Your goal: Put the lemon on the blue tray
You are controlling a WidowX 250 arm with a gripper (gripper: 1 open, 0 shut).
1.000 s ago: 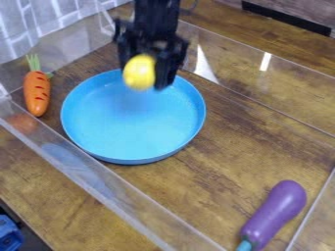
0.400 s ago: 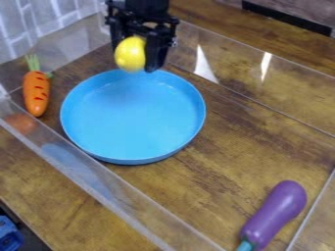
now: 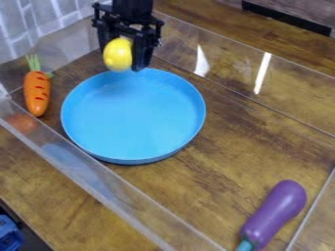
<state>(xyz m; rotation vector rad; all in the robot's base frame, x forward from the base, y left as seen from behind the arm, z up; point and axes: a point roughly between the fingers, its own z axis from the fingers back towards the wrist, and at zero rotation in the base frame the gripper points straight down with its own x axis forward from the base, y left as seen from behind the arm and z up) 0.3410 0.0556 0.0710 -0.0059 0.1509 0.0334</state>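
End effector [image 3: 120,54] black, at far rim of tray, clamped on lemon [image 3: 118,54], fingers on both sides of it. Lemon held above the far-left edge of tray, not resting on it as far as can be told.

Near to far: purple eggplant [image 3: 272,214] at near right on the desk [image 3: 249,127], lying diagonal, well apart from everything else. Clear plastic barrier edge [image 3: 131,201] runs across near-left side of the desk. Blue tray [image 3: 170,139] mid-frame, round, shallow, raised rim, nothing lying inside. Carrot [image 3: 37,90] left of tray, orange with green top pointing far, near the rim but not touching. Lemon and end effector farthest back, over tray's far-left rim. Desk is dark wood, glare streaks at far right.
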